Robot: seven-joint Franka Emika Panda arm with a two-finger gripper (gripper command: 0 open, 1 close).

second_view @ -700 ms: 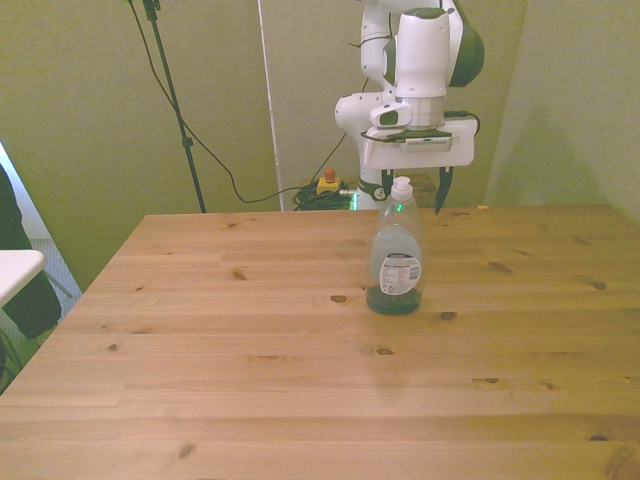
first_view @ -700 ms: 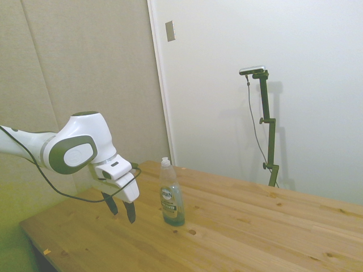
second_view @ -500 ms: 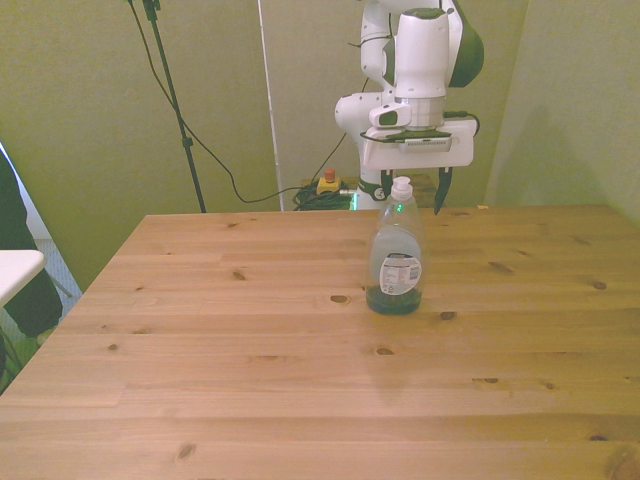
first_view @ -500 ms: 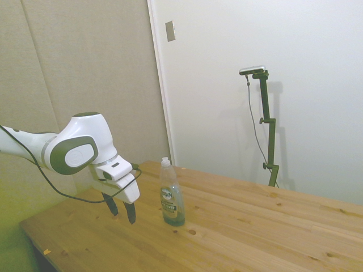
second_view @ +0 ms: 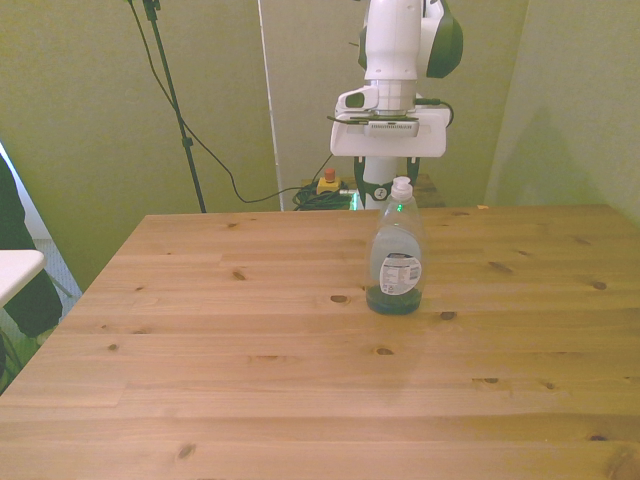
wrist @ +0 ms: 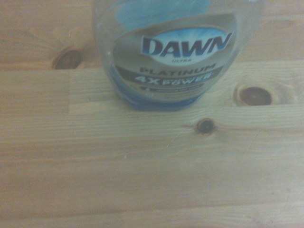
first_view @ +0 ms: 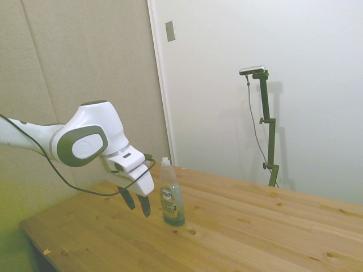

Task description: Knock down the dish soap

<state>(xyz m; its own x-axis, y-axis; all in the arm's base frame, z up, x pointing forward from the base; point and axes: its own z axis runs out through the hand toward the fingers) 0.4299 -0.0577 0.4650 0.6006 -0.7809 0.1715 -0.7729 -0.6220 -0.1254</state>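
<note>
Wooden surface [first_view: 255,226] is carrying the upright dish soap [first_view: 171,195], standing just beside the end effector [first_view: 139,205], whose fingers are hanging spread apart.

A slim clear plastic bottle of greenish dish soap [first_view: 171,195], white-capped, is seen upright on the wooden table [first_view: 238,232], near its far edge. The white arm's two-finger gripper [first_view: 136,204] is held just beside it, fingers parted, not touching.
</note>
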